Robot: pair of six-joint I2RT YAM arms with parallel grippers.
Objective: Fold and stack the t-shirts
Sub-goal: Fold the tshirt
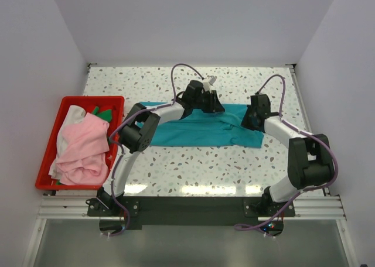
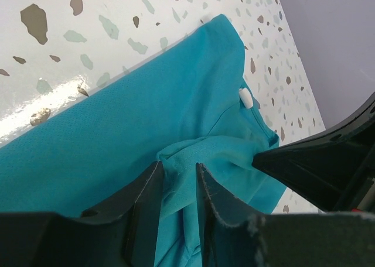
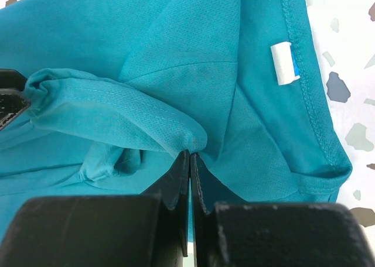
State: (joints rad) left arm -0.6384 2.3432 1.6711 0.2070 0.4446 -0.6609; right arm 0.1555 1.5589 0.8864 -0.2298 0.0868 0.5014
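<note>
1. Lying across the middle of the table (image 1: pixel 193 167), the teal t-shirt (image 1: pixel 193 132) runs left to right. Its left part is flat and its right end is rumpled.
2. Near that rumpled end the neckline faces up, with a small white tag (image 3: pixel 285 62) sewn just inside its stitched edge.
3. The left fingers (image 2: pixel 146 202) stand slightly parted, pinching a raised fold of the teal cloth that fills the gap between them. From above, they sit at the far edge of the shirt, right of its middle (image 1: pixel 215 107).
4. The right fingers (image 3: pixel 176 185) are pressed almost together, nipping the hemmed edge of a lifted flap of the same shirt. From above, they sit over its right end (image 1: pixel 247 122).
5. Both pairs of fingers are close to each other on the shirt's right half.
6. Well to the left, a red bin (image 1: pixel 50 144) sits at the table's left edge. It holds a pink t-shirt (image 1: pixel 85 147) heaped on top, a white piece (image 1: pixel 71 115) and a dark green piece (image 1: pixel 104 113) toward its far end.
</note>
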